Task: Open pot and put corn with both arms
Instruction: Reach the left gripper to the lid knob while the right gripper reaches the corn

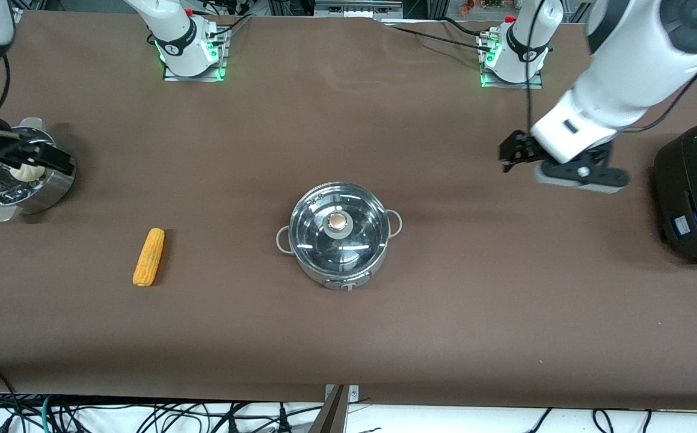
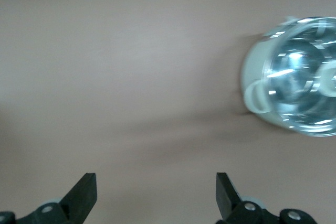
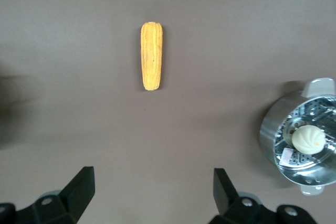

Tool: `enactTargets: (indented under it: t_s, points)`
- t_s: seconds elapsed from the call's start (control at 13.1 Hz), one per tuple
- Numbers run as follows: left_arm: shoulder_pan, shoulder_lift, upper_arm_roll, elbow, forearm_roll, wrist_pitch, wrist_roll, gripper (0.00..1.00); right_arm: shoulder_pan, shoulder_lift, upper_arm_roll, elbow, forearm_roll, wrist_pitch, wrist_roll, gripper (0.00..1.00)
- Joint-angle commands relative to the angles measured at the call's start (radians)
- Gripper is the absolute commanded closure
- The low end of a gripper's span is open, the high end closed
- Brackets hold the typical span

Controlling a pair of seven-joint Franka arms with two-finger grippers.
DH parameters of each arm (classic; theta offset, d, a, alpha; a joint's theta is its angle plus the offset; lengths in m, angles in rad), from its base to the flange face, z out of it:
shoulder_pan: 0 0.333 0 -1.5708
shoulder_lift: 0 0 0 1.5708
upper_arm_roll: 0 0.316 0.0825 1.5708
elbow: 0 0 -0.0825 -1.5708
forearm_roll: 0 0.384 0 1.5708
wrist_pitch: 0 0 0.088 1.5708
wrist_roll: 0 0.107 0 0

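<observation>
Both empty: left hand (image 2: 152, 195) spread, well apart from lidded pot (image 1: 339, 233); right hand (image 3: 152, 195) spread, corn (image 3: 151, 55) well apart.

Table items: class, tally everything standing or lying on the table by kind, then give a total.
Steel pot with glass lid: 1
Corn cob: 1
Steel steamer holding a white bun: 1
Black rice cooker: 1
Total: 4

Even overhead light; glare on pot lid (image 1: 337, 225); soft shadows on table (image 1: 348, 325); left wrist view motion-blurred.
</observation>
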Motion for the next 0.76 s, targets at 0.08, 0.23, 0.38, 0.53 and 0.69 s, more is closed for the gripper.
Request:
enactTargets:
  t_s: [0.08,0.23,0.38,0.53,0.69]
  points:
    - [-0.162,0.257,0.009,0.229,-0.028,0.144,-0.009,0.0,0.031,0.203,-0.001,0.02,0.018,0.165,0.002,0.0]
    - [-0.216,0.325,0.009,0.231,-0.029,0.303,-0.012,0.0,0.034,0.292,-0.001,0.015,0.02,0.28,0.002,0.0]
    - [-0.274,0.389,0.009,0.228,-0.028,0.448,-0.051,0.0,0.024,0.365,-0.001,0.01,0.021,0.356,-0.008,0.0]
    - [-0.314,0.443,0.009,0.22,-0.017,0.545,-0.096,0.0,-0.002,0.405,-0.002,-0.006,0.035,0.394,-0.013,0.0]
    - [-0.327,0.479,0.009,0.217,-0.015,0.577,-0.098,0.0,-0.027,0.432,-0.002,-0.051,0.07,0.484,-0.051,0.0]
